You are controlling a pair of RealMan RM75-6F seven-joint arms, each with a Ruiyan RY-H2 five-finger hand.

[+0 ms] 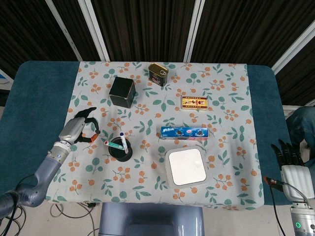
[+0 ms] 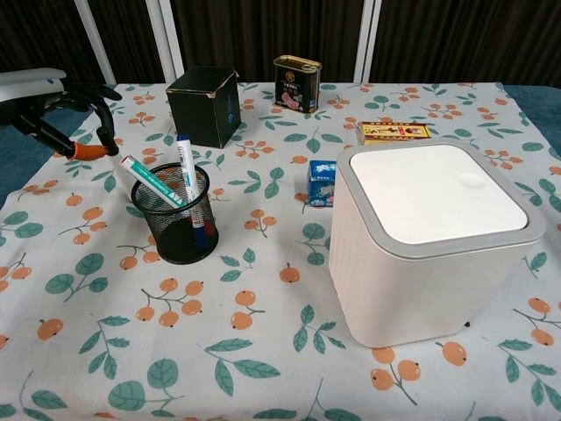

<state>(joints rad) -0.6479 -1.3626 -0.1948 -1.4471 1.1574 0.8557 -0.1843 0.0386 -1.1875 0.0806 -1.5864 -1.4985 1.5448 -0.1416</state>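
We have a white pen (image 2: 85, 151) pinched in our left hand (image 1: 78, 129), fingers (image 2: 103, 112) curled in around it, the hand hovering just left of the mesh cup (image 1: 119, 151) and above the cloth. In the chest view the pen's white end juts out toward the cup's rim, close to it but not over it. The cup already holds two pens (image 2: 187, 171) leaning to its left side, so the free room looks to be on the right and rear of the opening.

We judge the step in hand to be the carry: the pen is gripped and lifted, not yet in the cup. The next move calls for shifting the hand right until the pen tip stands over the opening, tilting the pen more upright, then lowering it past the leaning pens before letting go. A light cup like this could tip if we knock its rim.

Our right hand (image 1: 291, 167) rests off the counter's (image 1: 39, 98) right edge, fingers spread, holding nothing.
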